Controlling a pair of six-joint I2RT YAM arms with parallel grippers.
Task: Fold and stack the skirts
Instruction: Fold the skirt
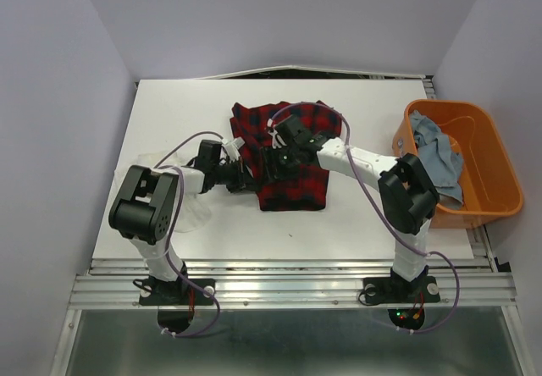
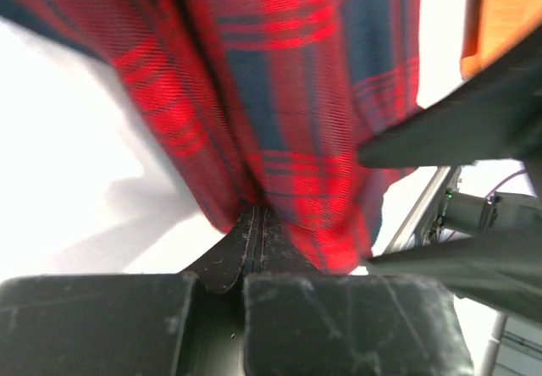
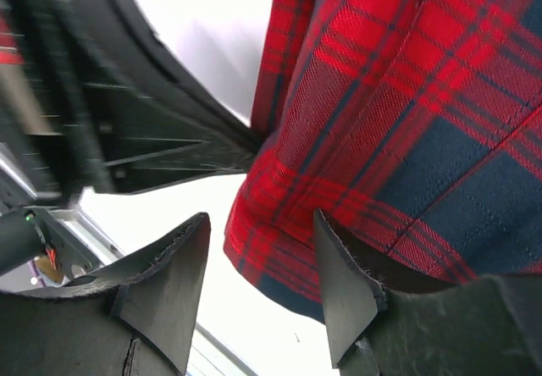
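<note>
The red-and-black plaid skirt lies partly folded in the middle of the table. My left gripper is at its left edge, shut on the cloth; in the left wrist view the plaid skirt comes out from between the closed fingertips. My right gripper hovers open over the skirt's left part. In the right wrist view its jaws stand apart with a folded edge of the plaid skirt between them. A thin white skirt lies under the left arm. The light blue denim skirt sits in the tub.
An orange plastic tub stands at the table's right edge, seen also as an orange tub corner in the left wrist view. The two arms are close together over the skirt. The left gripper's black body fills the upper left of the right wrist view.
</note>
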